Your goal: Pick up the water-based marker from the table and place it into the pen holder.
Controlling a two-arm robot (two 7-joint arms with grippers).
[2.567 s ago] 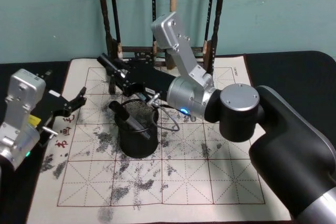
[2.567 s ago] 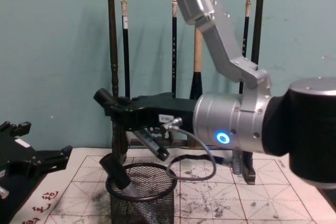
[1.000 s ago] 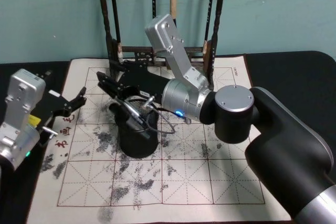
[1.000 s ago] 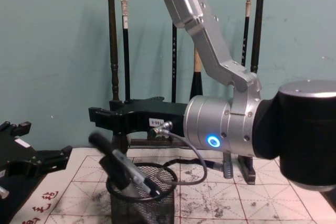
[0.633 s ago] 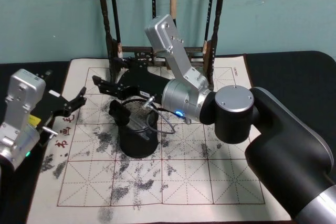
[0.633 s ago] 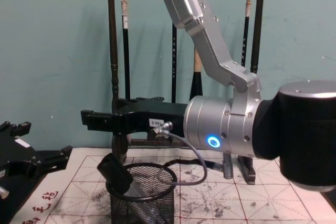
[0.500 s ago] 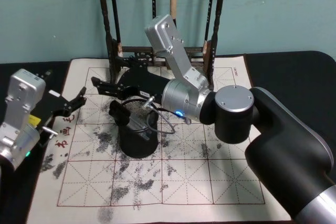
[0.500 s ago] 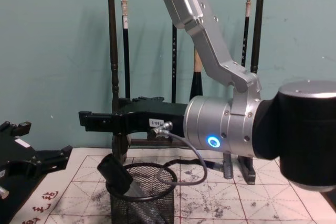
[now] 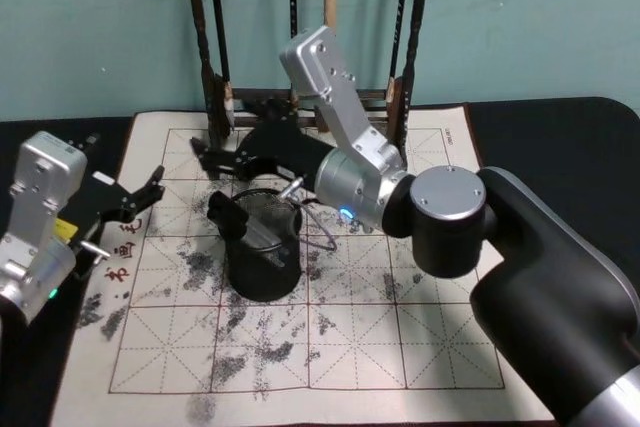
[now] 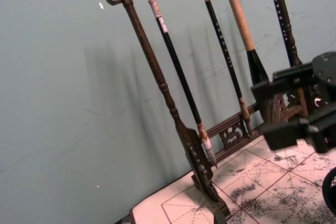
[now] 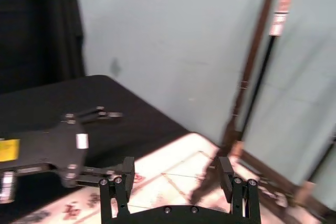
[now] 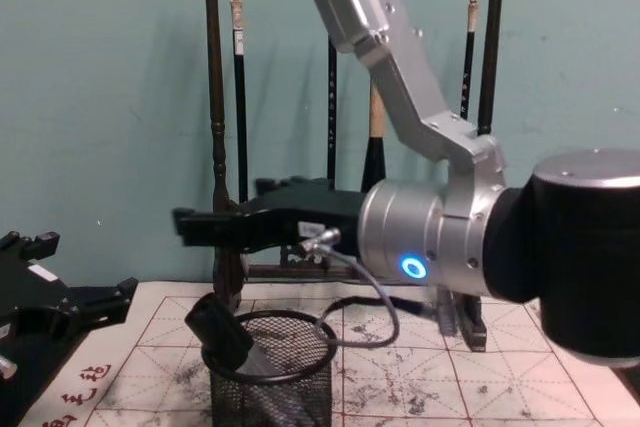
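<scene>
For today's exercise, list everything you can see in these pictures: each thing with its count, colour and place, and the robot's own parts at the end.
table: one, black, under everything.
cloth mat: one, white with red grid lines, red characters and ink stains, spread on the table.
pen holder: one, black wire mesh, on the mat left of centre.
water-based markers: two, dark caps and grey bodies, leaning inside the pen holder, caps above its rim.
brush rack: one, dark wood, at the mat's far edge against the teal wall.
brushes: several, mostly dark-handled, one tan, hanging from the rack.
right tool: one, black, open, above and behind the pen holder.
left tool: one, black, open, over the mat's left edge.
</scene>
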